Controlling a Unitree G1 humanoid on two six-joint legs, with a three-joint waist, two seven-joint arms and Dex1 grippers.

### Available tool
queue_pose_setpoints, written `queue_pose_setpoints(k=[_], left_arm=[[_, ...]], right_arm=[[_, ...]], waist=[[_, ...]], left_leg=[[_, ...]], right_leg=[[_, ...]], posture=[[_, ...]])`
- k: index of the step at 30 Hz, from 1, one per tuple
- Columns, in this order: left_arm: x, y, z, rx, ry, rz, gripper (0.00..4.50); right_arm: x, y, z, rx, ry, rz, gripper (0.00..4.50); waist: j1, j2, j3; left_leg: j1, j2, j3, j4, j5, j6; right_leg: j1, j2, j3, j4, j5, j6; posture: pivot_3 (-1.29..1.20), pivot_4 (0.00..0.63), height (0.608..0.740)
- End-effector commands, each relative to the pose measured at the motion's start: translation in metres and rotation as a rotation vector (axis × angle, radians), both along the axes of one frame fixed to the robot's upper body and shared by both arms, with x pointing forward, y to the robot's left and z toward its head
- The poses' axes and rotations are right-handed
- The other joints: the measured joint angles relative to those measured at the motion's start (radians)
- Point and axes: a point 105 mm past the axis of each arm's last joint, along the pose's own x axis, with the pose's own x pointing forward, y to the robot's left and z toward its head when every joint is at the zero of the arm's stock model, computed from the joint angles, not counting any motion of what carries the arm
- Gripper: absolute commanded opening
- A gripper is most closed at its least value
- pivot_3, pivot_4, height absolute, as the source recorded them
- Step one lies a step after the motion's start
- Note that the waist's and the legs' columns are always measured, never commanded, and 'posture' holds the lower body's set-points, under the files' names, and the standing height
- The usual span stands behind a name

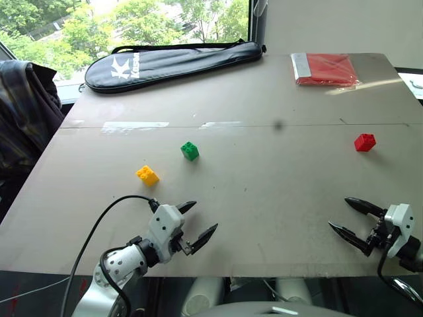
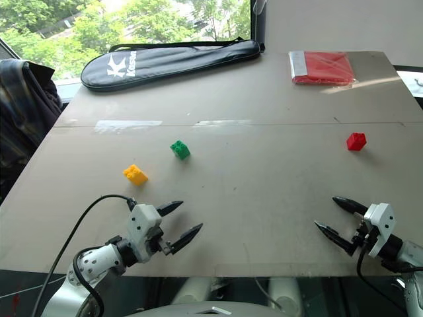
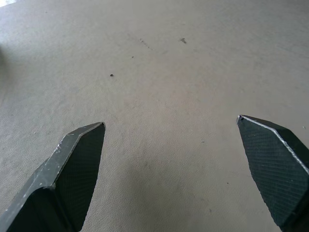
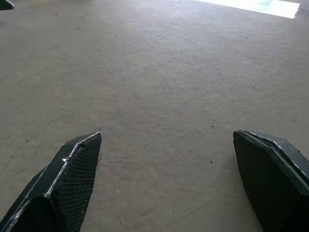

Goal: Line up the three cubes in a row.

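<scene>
Three small studded cubes lie apart on the grey table (image 1: 264, 191). The yellow cube (image 1: 147, 175) is at the left, with the green cube (image 1: 190, 150) a little farther back and to its right. Far off to the right sits the red cube (image 1: 365, 142). My left gripper (image 1: 201, 218) hovers open near the table's front edge, short of the yellow cube, nothing between its fingers (image 3: 79, 164). Over the front right corner my right gripper (image 1: 345, 214) stands open and empty too, well in front of the red cube, its fingers (image 4: 72, 179) spread over bare table.
A black racket bag (image 1: 172, 63) lies along the back left edge. A flat red packet (image 1: 325, 69) rests at the back right. Dark plaid cloth (image 1: 23, 112) hangs beside the table's left side. A wide bare stretch separates the green and red cubes.
</scene>
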Motion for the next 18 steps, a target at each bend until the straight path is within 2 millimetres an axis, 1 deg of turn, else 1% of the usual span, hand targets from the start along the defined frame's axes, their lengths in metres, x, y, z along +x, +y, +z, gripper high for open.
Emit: queue_pose_setpoints(k=[1,3,9,14,18], left_arm=[[-0.0012,-0.0065,0.0151,-0.007,-0.055,-0.007,4.47],[-0.0023,-0.0058,0.018,-0.02,-0.061,0.015,4.47],[-0.0061,-0.0018,0.0157,-0.008,-0.049,0.011,4.47],[-0.0087,-0.002,0.0145,-0.005,-0.045,0.011,4.47],[-0.0043,-0.005,0.0167,-0.014,-0.058,0.013,4.47]], right_arm=[[0.0009,-0.0102,0.0095,-0.017,-0.029,0.004,4.5],[0.0016,-0.0138,0.0125,-0.024,-0.024,0.016,4.5],[0.0094,-0.0078,0.0166,-0.011,-0.026,0.038,4.5],[0.009,-0.0069,0.0166,-0.004,-0.027,0.035,4.5],[0.0071,-0.0089,0.0168,0.002,-0.017,0.024,4.5]], waist=[[0.0,0.0,0.0],[0.0,0.0,0.0],[0.0,0.0,0.0],[0.0,0.0,0.0],[0.001,0.0,0.0]], left_leg=[[0.0,0.0,0.0,0.0,0.0,0.0],[0.0,0.0,0.001,0.0,0.0,0.0],[0.0,0.002,0.002,0.0,0.0,0.0],[0.0,0.002,0.003,0.0,0.0,0.0],[0.0,0.002,0.003,0.0,0.0,0.0]], right_leg=[[0.0,0.0,0.0,0.0,0.0,0.0],[0.0,0.0,0.0,0.0,0.0,0.0],[0.0,0.002,0.001,0.0,0.0,0.0],[0.0,0.001,0.002,-0.001,0.0,0.0],[0.0,0.001,0.002,-0.001,0.0,0.0]], posture=[[0.0,0.15,0.732],[0.0,0.15,0.732],[0.0,0.15,0.732],[0.0,0.15,0.732],[0.0,0.15,0.732]])
